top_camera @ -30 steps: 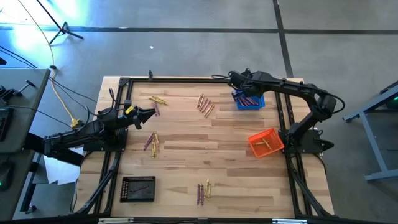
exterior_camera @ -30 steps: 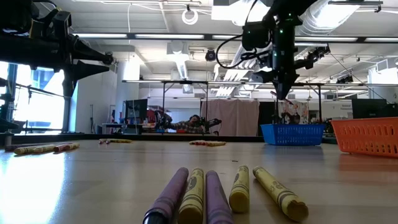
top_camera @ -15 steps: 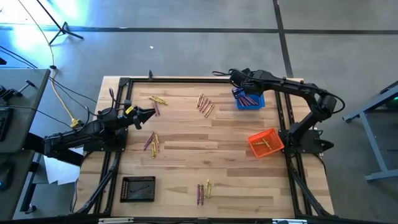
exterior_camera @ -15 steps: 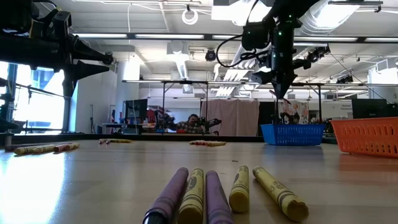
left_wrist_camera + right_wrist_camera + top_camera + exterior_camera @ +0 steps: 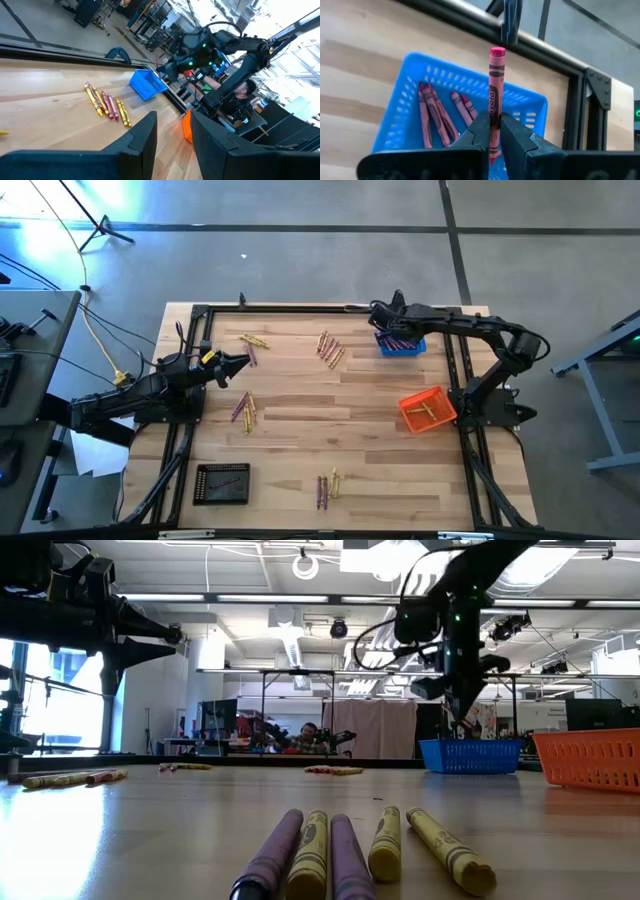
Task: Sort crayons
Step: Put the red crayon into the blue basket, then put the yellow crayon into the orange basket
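Observation:
My right gripper (image 5: 494, 131) is shut on a red crayon (image 5: 495, 90) over the blue mesh basket (image 5: 407, 97), which holds several red-maroon crayons (image 5: 436, 117). It also shows in the high view (image 5: 383, 318) at the table's far right and in the low view (image 5: 465, 722). My left gripper (image 5: 243, 363) is open and empty above the table's left side. Loose crayons lie flat on the table in groups (image 5: 330, 348), (image 5: 252, 341), (image 5: 243, 410), (image 5: 327, 487). My right gripper pinches the red crayon between its two fingers (image 5: 479, 134), on the crayon's lower shaft (image 5: 493, 119) near its pointed tip. The crayon lies along the fingers and sticks out past their tips, its free end (image 5: 497, 52) toward the basket's far wall. It is lifted clear above the basket.
An orange basket (image 5: 425, 410) with yellow crayons stands at the right, a black basket (image 5: 222, 483) at the near left. A black metal frame (image 5: 300, 308) runs along the table's edges. Crayons lie close before the low camera (image 5: 345, 845).
My right gripper has gone down toward the blue basket with the red crayon still in its fingers. My left arm has kept still.

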Controlling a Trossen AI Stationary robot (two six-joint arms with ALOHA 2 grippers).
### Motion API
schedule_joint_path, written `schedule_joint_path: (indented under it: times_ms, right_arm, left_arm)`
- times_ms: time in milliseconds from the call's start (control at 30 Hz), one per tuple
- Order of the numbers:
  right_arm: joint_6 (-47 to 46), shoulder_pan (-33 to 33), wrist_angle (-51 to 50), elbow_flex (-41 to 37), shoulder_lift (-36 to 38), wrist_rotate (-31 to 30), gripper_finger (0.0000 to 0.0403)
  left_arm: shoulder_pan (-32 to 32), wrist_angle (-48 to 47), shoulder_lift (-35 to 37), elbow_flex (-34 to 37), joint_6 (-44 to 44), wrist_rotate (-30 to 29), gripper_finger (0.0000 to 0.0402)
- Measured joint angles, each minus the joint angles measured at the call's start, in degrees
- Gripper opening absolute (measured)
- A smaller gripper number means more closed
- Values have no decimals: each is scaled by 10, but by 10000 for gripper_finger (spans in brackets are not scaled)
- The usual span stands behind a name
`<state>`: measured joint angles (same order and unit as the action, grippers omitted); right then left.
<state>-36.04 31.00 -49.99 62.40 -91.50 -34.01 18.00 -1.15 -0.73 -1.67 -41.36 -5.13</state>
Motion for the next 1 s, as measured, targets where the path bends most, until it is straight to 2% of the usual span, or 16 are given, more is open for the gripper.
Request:
schedule_joint_path:
  times_ms: [267, 467, 733, 833, 1000]
  right_arm:
    - [7, 5, 70, -50, 0, 0, 16]
    - [14, 9, 86, -71, 0, 6, 18]
    - [25, 8, 91, -70, 0, 56, 70]
    - [31, 3, 73, -60, 0, 62, 84]
    - [66, -23, 17, 8, 0, 44, 85]
  left_arm:
    - [0, 0, 0, 0, 0, 0, 106]
    - [0, 0, 0, 0, 0, 0, 106]
    - [0, 0, 0, 0, 0, 0, 106]
    - [0, 0, 0, 0, 0, 0, 106]
    - [0, 0, 0, 0, 0, 0, 106]
